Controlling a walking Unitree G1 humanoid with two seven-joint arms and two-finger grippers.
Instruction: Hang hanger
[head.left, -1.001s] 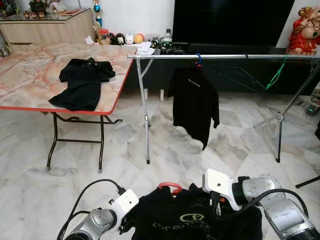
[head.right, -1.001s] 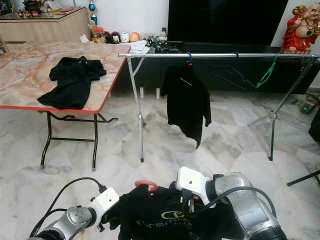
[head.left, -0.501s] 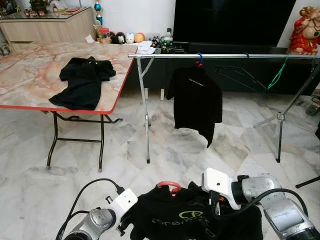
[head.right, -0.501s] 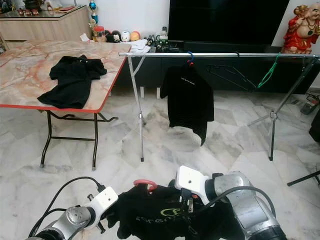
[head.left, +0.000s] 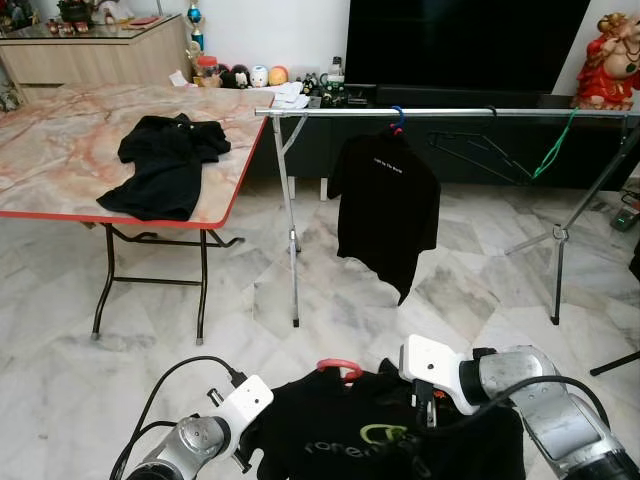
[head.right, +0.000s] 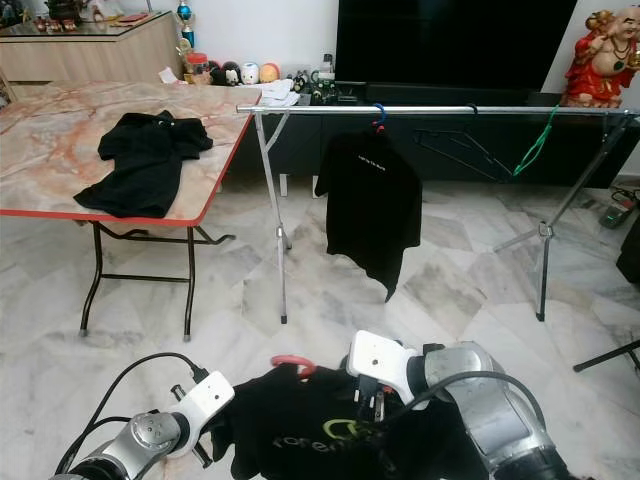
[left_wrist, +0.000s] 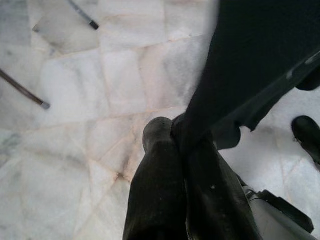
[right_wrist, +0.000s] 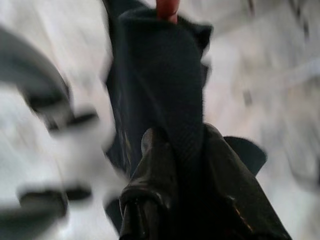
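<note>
Left tool (left_wrist: 181, 142) and right tool (right_wrist: 175, 145) each pinch the black shirt (head.left: 385, 430) on its red hanger (head.left: 340, 369), well short of the rail (head.left: 440, 113).

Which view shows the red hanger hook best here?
The left eye view: the red hook stands clear above the black shirt's collar, between the two arms. The right eye view shows it the same, slightly nearer the right arm. The right wrist view catches just a blurred red stub at the frame's edge.
</note>
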